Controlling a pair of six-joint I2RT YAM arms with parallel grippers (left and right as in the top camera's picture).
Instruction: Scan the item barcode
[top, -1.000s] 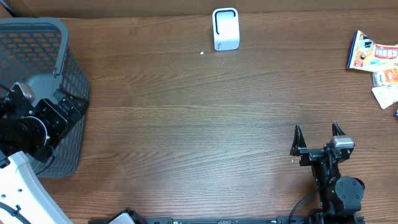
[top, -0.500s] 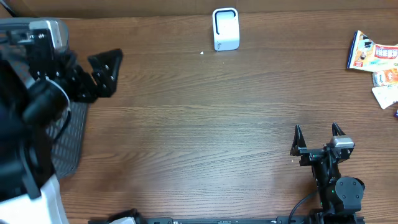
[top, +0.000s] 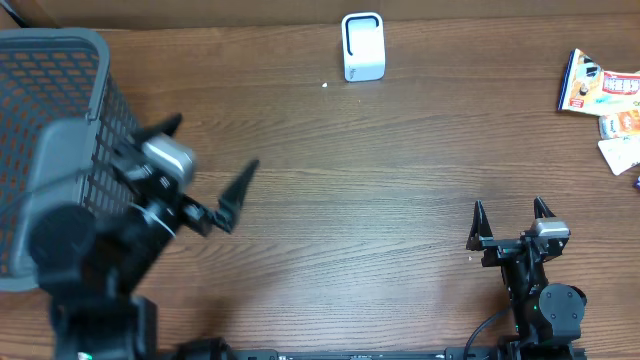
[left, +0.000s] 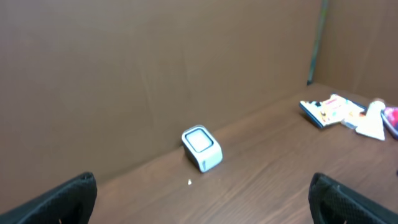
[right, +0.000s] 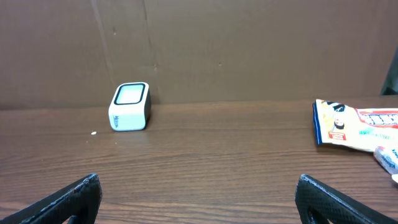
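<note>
Colourful snack packets lie untouched, well apart from the small white scanner box. Left gripper and right gripper hold nothing, fingers wide.

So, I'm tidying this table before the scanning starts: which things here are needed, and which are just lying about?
Needed: white scanner, snack packets, probably the grey basket.
Lying about: the white speck near the scanner.

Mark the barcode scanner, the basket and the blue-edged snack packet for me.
barcode scanner (top: 362, 45), overhead view, middle of its white face.
basket (top: 50, 38), overhead view, on its far rim.
snack packet (top: 598, 88), overhead view, centre of its printed front.
</note>
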